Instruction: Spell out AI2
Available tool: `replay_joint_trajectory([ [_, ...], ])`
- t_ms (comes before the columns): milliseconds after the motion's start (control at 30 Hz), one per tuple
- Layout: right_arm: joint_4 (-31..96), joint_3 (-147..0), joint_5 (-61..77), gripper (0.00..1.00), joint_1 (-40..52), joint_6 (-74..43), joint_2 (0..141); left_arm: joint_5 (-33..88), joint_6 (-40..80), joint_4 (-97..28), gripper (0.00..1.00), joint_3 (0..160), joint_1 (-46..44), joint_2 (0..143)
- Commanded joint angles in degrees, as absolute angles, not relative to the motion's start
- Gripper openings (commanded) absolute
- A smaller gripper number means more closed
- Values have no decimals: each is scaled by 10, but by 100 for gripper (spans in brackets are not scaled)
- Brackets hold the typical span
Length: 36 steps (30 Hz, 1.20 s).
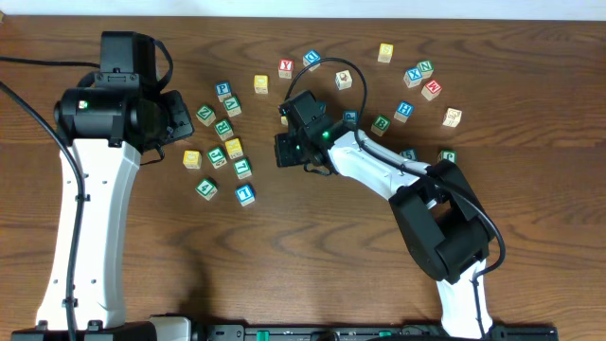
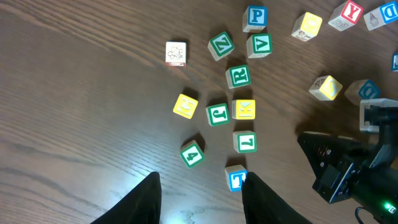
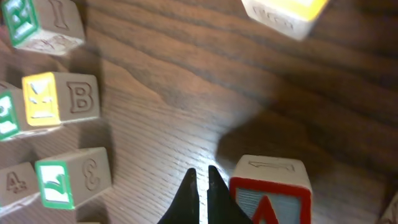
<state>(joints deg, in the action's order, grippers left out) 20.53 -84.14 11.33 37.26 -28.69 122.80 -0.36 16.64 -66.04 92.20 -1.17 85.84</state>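
Note:
The red-edged A block [image 3: 270, 194] stands on the table in the right wrist view. It rests right against the outer side of my right gripper [image 3: 200, 180], whose fingers are shut with nothing between them. From overhead, the right gripper [image 1: 287, 144] hangs over the middle of the table and hides the A block. My left gripper [image 2: 202, 199] is open above bare wood, and a blue T block [image 2: 236, 179] lies far below it, to the right. Overhead, the left gripper [image 1: 183, 118] is at the left of the block cluster. An I shows on the side of a green-edged block in the right wrist view, but I cannot pick out the 2 block.
A cluster of green, yellow and blue blocks [image 1: 227, 142] lies between the arms. More blocks, among them a red-edged Y [image 1: 285, 68], spread along the far side to the right [image 1: 417, 90]. A yellow block [image 3: 283, 15] lies ahead of the right fingers.

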Motion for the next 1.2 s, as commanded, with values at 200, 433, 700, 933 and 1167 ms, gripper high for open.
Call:
replay_joint_trajectory([
  [200, 246, -877, 66, 1, 375, -265, 1229, -11, 161, -662, 42, 931, -9, 861],
  [433, 247, -877, 46, 1, 375, -265, 1229, -11, 161, -662, 42, 931, -9, 861],
  [700, 251, -877, 39, 1, 375, -265, 1229, -11, 161, -662, 41, 931, -9, 861],
  [933, 251, -879, 30, 1, 375, -273, 1229, -11, 161, -662, 41, 931, -9, 861],
  [1167, 251, -882, -2, 1, 375, -288, 1229, -11, 161, -662, 42, 931, -9, 861],
])
